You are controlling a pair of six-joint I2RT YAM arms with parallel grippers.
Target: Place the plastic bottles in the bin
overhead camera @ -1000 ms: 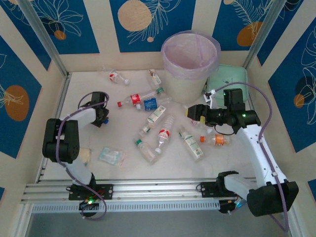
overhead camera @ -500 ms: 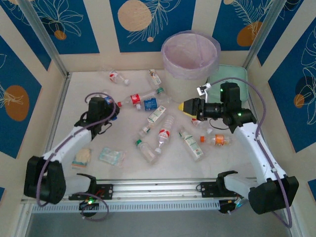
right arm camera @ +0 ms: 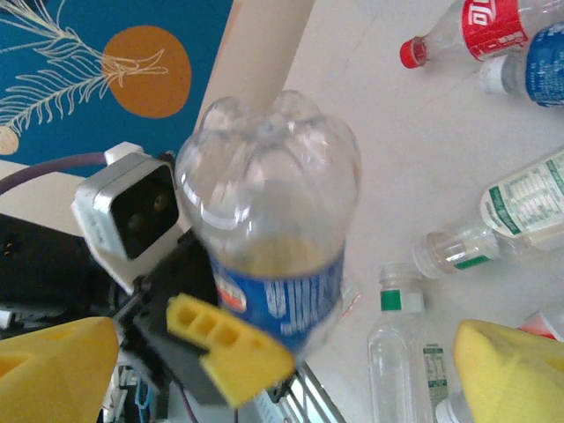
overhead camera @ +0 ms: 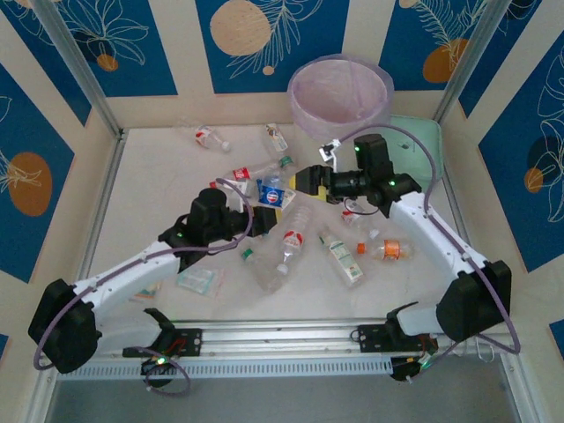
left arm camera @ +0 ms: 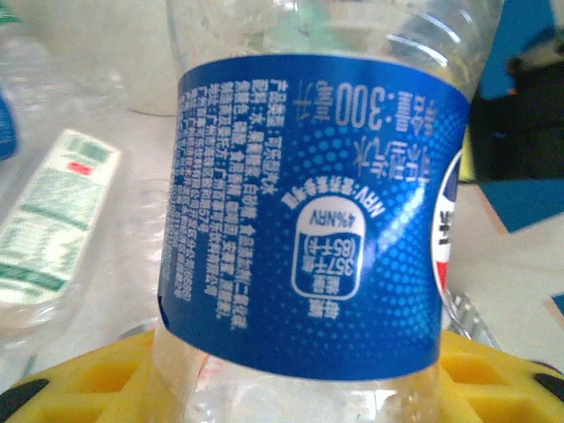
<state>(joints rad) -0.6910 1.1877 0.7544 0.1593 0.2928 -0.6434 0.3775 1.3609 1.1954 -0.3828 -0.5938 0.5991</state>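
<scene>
My left gripper (overhead camera: 261, 213) is at the table's centre, shut on a clear bottle with a blue label (overhead camera: 278, 199). In the left wrist view the blue-label bottle (left arm camera: 308, 220) stands between the yellow fingers (left arm camera: 79, 383) of the left gripper (left arm camera: 291, 374). My right gripper (overhead camera: 306, 181) faces it, open. In the right wrist view the right gripper (right arm camera: 282, 357) has its pads (right arm camera: 515, 374) wide apart, and the bottle's base (right arm camera: 269, 185) sits between them without touching. The bin (overhead camera: 298, 95) stands at the back, behind the right arm.
Several loose bottles lie around: a red-label one (overhead camera: 241, 174), one with a red band (overhead camera: 292, 238), a green-label one (overhead camera: 340, 252), an orange-capped one (overhead camera: 388, 249). A mint-green case (overhead camera: 416, 141) sits right of the bin. A flat clear packet (overhead camera: 198, 280) lies near the front left.
My left arm swung from the left side to the table's centre. The right gripper moved left towards it and opened wider.
</scene>
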